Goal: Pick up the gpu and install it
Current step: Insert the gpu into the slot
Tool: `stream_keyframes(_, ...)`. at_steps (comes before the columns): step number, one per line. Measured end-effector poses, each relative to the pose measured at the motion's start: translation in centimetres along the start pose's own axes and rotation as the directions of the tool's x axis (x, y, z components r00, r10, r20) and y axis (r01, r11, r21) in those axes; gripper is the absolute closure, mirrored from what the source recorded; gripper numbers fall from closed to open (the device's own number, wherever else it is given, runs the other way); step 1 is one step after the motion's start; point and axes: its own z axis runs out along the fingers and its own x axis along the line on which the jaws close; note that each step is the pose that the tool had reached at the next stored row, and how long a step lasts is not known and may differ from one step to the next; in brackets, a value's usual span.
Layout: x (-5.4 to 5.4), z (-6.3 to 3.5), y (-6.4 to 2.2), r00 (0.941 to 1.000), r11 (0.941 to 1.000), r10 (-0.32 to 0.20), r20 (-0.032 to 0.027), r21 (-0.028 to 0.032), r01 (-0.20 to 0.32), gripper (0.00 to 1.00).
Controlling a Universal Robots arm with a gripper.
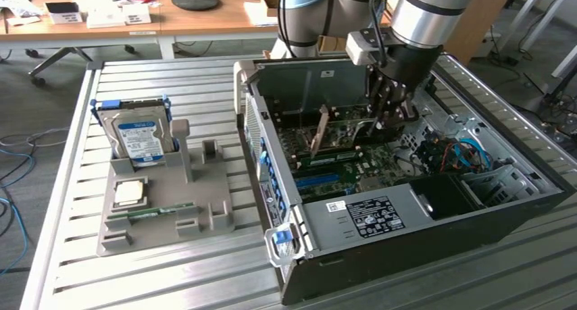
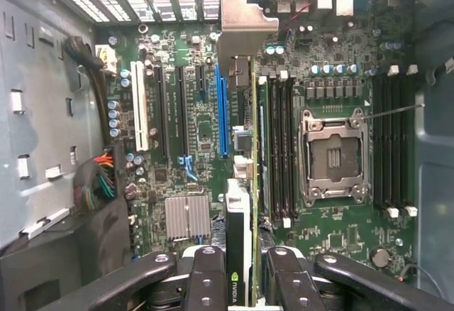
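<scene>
The jaws gripped the gpu [image 2: 240, 240] — it hung right under them, edge down, over the motherboard [image 2: 340, 233]. Its long side ran the same way as the blue slot [image 2: 223, 112], just beside it.

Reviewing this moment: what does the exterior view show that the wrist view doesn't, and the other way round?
Exterior view: the grey parts tray on the slatted table, carrying the hard drive, a processor chip and a memory stick. Wrist view: the empty processor socket and a finned heatsink on the motherboard. Both: the gripper shut on the gpu, held edge-on inside the open computer case above the board.
</scene>
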Motion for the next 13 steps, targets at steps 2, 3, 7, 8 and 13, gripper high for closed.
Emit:
stream_keyframes(2,0.01,0.16,0.06,1.0,1.0,0.0,-0.0001,0.0,0.0,0.73)
stream_keyframes(3,0.01,0.16,0.05,1.0,1.0,0.0,-0.0001,-0.0001,0.0,0.73)
stream_keyframes(7,0.01,0.19,0.07,1.0,1.0,0.0,0.0,0.0,0.0,0.73)
stream_keyframes(8,0.02,0.27,0.11,1.0,1.0,0.0,0.0005,0.0002,0.0,0.73)
stream_keyframes(13,0.06,0.73,0.26,1.0,1.0,0.0,0.0,0.0,0.0,0.73)
